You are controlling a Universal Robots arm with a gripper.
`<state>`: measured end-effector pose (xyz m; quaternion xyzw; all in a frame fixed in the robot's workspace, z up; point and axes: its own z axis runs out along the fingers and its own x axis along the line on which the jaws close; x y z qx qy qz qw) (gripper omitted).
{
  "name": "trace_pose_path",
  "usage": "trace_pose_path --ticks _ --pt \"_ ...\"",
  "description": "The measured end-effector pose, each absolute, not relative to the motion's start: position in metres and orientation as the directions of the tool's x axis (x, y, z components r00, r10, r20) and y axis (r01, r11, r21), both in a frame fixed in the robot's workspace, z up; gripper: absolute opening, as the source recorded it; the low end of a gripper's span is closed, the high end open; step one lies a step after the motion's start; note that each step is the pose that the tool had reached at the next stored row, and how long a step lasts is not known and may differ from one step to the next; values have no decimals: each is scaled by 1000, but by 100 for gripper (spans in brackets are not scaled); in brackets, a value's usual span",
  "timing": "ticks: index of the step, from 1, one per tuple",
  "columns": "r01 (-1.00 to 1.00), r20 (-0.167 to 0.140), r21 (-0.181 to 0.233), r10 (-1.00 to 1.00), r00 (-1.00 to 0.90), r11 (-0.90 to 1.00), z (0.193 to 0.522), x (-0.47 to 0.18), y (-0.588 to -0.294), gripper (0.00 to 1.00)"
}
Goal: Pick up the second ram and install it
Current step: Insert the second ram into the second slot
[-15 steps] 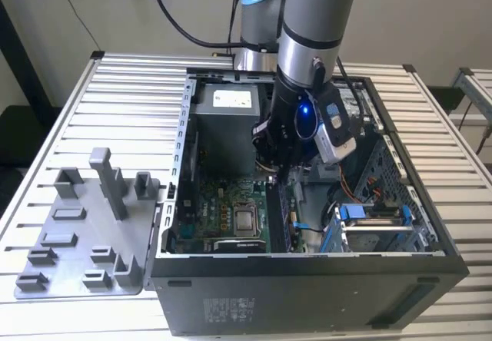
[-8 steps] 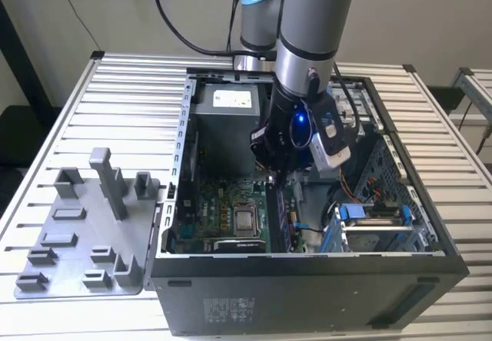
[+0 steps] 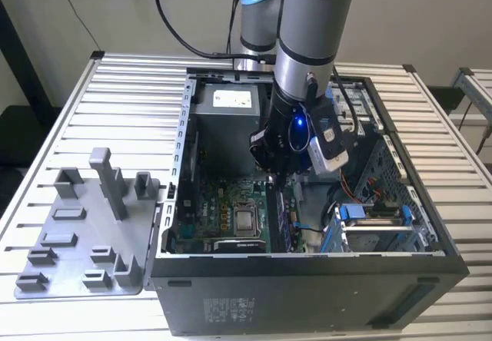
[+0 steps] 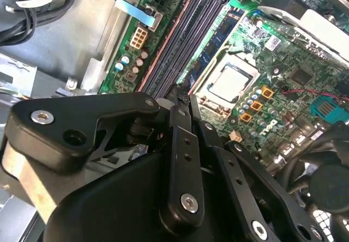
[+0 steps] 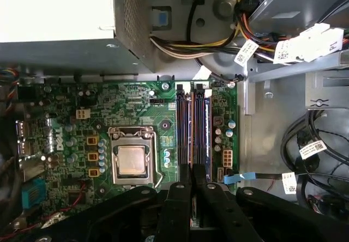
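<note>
We are seeing the matte black claw (image 5: 191,172) hanging closed, fingertips together, over a flat dark memory stick (image 5: 208,130) seated in the green motherboard's (image 5: 136,116) slots.

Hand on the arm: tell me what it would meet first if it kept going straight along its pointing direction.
Probably the memory slots on the motherboard: in both wrist views the hand points at their near end. How far above them it hangs is unclear.
</note>
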<state>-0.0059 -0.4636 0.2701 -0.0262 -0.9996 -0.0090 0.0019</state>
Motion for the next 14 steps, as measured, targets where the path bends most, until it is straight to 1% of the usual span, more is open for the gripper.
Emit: trace_pose_path --ticks 14 --pt "53 4 18 53 -999 998 269 -6 -464 14"
